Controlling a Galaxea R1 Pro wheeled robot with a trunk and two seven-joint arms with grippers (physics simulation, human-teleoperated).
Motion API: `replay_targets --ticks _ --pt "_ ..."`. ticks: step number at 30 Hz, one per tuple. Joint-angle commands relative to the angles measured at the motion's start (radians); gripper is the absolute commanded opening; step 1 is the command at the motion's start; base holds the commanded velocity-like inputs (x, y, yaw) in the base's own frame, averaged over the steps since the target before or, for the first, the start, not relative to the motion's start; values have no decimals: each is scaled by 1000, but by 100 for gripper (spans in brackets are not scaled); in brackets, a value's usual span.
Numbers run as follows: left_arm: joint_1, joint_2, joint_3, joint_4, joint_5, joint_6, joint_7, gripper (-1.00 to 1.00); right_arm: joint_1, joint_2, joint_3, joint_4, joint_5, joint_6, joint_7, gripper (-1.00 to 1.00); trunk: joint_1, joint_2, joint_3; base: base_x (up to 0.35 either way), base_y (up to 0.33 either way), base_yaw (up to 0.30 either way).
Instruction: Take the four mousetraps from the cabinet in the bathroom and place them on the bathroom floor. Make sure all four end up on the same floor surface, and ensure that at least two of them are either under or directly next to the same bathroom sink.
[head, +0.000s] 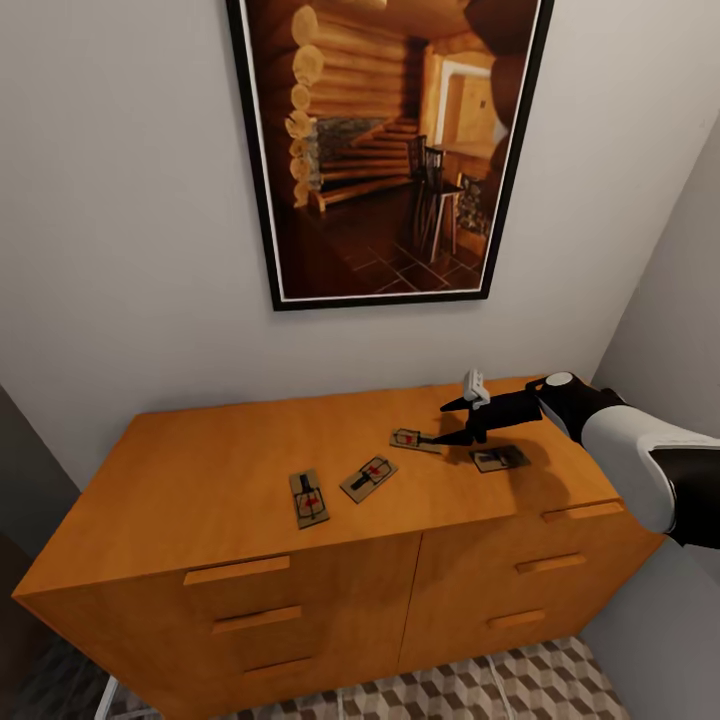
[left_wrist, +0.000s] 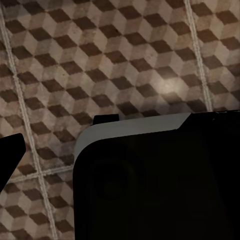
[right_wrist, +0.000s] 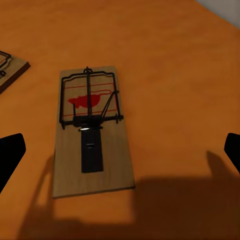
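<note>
Four mousetraps lie on top of the orange-brown cabinet (head: 200, 470): one (head: 309, 498) near the front edge, one (head: 368, 478) beside it, one (head: 415, 439) further right and one (head: 498, 458) under my right forearm. My right gripper (head: 453, 421) hovers open just above the third trap. In the right wrist view that mousetrap (right_wrist: 90, 132) lies flat on the cabinet top (right_wrist: 170, 60) between the two dark fingertips (right_wrist: 10, 160), untouched, and a second trap's corner (right_wrist: 10, 70) shows at the edge. One dark left fingertip (left_wrist: 10, 155) hangs over the bathroom floor (left_wrist: 125, 60), standing wide.
A large framed picture (head: 390, 150) hangs on the wall behind the cabinet. A grey wall (head: 680, 330) closes in on the right. The cabinet's drawers are shut. Cube-pattern floor tiles (head: 540, 685) show below the cabinet front. A dark, white-edged robot part (left_wrist: 160, 175) sits close in the left wrist view.
</note>
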Motion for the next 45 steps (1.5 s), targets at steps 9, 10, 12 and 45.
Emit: replay_targets --ticks 9,10,12,45 --pt "-1 0 -7 1 -1 -3 6 100 9 1 8 0 -3 -10 -1 100 0 0 -11 0 0 0" --pt "-1 0 -7 1 -1 -3 6 100 10 1 8 0 -3 -10 -1 100 0 0 -12 0 0 0" --pt "-1 0 -7 1 -1 -3 6 100 11 1 8 0 -3 -10 -1 100 0 0 -14 0 0 0" --pt "-1 0 -7 1 -1 -2 6 100 15 3 8 0 -3 -10 -60 100 0 0 -30 0 0 0"
